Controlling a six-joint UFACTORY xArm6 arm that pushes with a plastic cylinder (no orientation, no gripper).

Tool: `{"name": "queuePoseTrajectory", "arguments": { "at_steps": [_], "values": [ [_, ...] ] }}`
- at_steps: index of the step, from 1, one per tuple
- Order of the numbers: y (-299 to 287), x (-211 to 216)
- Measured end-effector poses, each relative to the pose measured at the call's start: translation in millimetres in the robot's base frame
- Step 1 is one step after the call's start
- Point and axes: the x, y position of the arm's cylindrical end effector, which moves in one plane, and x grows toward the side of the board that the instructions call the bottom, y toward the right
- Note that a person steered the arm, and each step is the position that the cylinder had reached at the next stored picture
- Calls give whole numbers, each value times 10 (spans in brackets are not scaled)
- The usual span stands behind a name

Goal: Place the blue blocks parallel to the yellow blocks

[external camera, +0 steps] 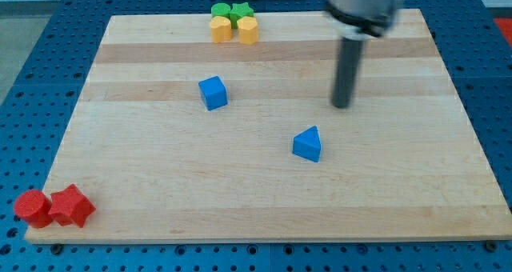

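Observation:
A blue cube lies left of the board's middle. A blue triangular block lies near the middle, lower and to the right. Two yellow blocks sit side by side at the board's top edge, touching two green blocks just behind them. My tip is on the board, up and to the right of the blue triangular block, apart from it, and far right of the blue cube.
A red round block and a red star-shaped block sit together at the board's bottom left corner. The wooden board rests on a blue perforated table.

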Motion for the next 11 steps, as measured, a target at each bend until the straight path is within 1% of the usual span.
{"name": "queuePoseTrajectory", "arguments": {
  "at_steps": [1, 2, 3, 4, 5, 6, 7, 8, 9, 10, 11],
  "values": [
    [280, 714],
    [-326, 855],
    [-1167, 707],
    [-1800, 246],
    [-2270, -63],
    [-2241, 228],
    [-1855, 578],
    [-1181, 575],
    [-1266, 386],
    [-1881, 106],
    [-1984, 5]
  ]
}}
